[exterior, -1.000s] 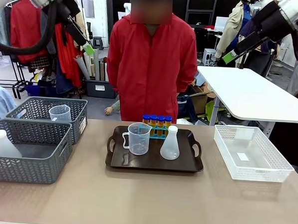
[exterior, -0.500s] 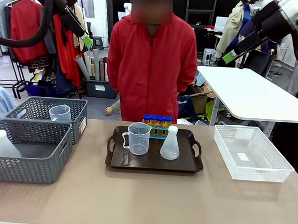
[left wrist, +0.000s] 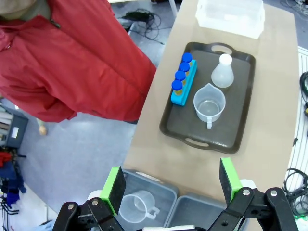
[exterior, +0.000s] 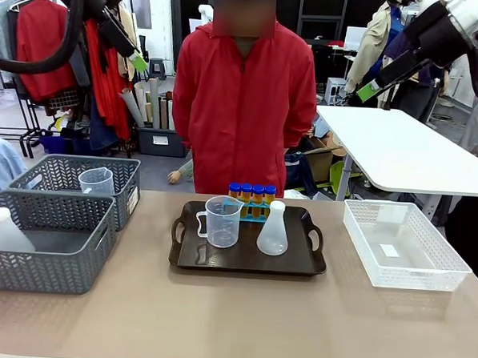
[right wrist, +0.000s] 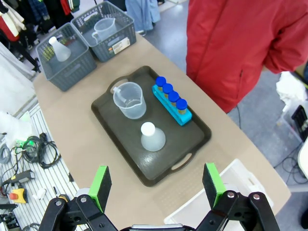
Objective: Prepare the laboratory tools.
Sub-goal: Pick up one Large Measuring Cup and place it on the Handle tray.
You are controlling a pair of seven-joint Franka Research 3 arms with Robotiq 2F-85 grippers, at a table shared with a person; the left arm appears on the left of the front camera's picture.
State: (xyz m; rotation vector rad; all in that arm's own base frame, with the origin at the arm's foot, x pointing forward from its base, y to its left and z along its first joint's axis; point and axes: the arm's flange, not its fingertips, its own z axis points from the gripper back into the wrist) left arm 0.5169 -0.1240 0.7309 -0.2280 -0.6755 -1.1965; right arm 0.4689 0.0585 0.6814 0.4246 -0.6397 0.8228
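On the dark tray (exterior: 246, 264) stand a clear handled beaker (exterior: 221, 220), a translucent white flask (exterior: 273, 229) and a blue rack (exterior: 253, 213) holding orange tubes with blue caps (exterior: 252, 192). My left gripper (exterior: 138, 61) hangs open high above the table's far left. In the left wrist view it (left wrist: 171, 180) looks down on the rack (left wrist: 184, 87), beaker (left wrist: 209, 105) and flask (left wrist: 222, 72). My right gripper (exterior: 365, 91) is open, high at the far right. Far below it (right wrist: 157, 183) are the beaker (right wrist: 129, 100), flask (right wrist: 152, 136) and rack (right wrist: 172, 108).
Two grey baskets stand at the table's left: the near one (exterior: 54, 269) holds a white flask (exterior: 8, 231), the far one (exterior: 127, 173) a beaker (exterior: 97, 181). A white mesh bin (exterior: 404, 245) sits at the right. A person in a red coat (exterior: 243, 107) stands behind the tray.
My left gripper has risen a little and drifted slightly left. The right arm, the person and everything on the table stay where they were.
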